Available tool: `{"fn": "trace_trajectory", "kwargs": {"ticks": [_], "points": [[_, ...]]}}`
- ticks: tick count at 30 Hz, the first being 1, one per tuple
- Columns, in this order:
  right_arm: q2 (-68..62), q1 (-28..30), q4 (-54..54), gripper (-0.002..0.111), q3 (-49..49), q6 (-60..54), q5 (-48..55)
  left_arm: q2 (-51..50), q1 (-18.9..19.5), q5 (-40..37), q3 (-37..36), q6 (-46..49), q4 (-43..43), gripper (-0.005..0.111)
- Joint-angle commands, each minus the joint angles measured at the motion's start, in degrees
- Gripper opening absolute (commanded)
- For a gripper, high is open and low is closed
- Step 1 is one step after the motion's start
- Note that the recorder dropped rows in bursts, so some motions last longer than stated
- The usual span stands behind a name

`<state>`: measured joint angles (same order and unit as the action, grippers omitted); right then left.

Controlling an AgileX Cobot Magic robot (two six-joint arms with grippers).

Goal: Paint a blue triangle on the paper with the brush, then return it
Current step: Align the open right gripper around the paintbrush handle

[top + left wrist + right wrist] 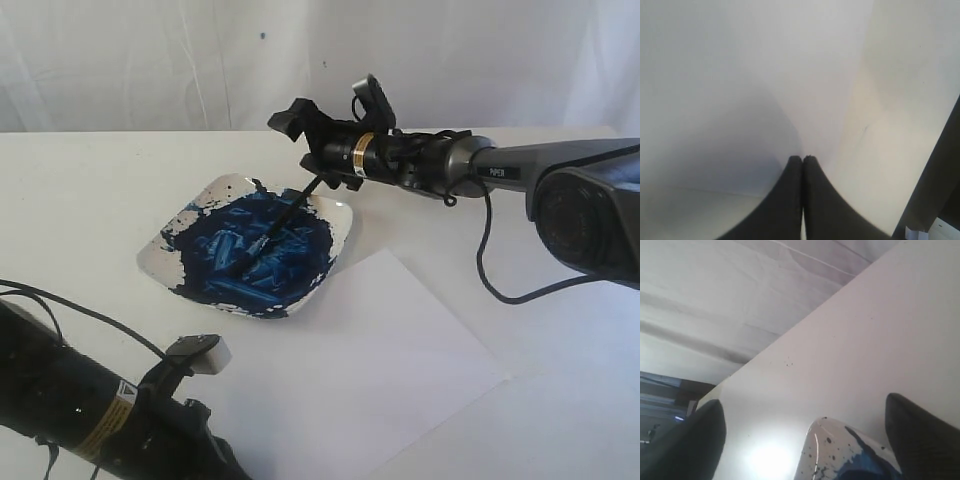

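Over the dish point(213, 192) at mid-counter my right gripper point(802, 402) gapes wide, empty. The brush point(280, 225) lies tip-down in the paint, with the paper point(400, 350) bare toward the front edge. I'd straddle the handle high, close squarely and lift straight.

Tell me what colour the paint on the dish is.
Dark blue paint, smeared over a white dish; the exterior view shows it best.

Setting: lab-type robot test bench. Plain white tabletop point(90, 200), draped white sheet point(150, 60) hung behind as backdrop. Black left arm point(70, 400) and right arm point(510, 165) with loose cable point(488, 270). A darker room point(660, 385) shows past the sheet's edge.
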<state>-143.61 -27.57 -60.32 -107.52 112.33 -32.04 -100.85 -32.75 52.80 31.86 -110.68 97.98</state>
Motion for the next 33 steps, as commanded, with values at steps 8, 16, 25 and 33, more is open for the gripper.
{"fn": "trace_trajectory", "kwargs": {"ticks": [8,16,25,33], "points": [[4.91,0.87,-14.09,0.070,-0.44,1.94,3.39,0.17,0.09,-1.06,-0.40,0.25,0.97,0.000],[5.20,0.97,-20.18,0.070,0.33,8.26,4.76,0.17,0.09,-1.06,-0.40,0.25,0.97,0.000],[5.09,0.97,-27.07,0.067,0.29,8.26,0.42,0.17,0.09,-1.06,-0.40,0.25,0.97,0.000],[5.09,1.23,-27.18,0.061,0.29,7.88,0.69,0.17,0.09,-1.06,-0.40,0.25,0.97,0.000]]}}
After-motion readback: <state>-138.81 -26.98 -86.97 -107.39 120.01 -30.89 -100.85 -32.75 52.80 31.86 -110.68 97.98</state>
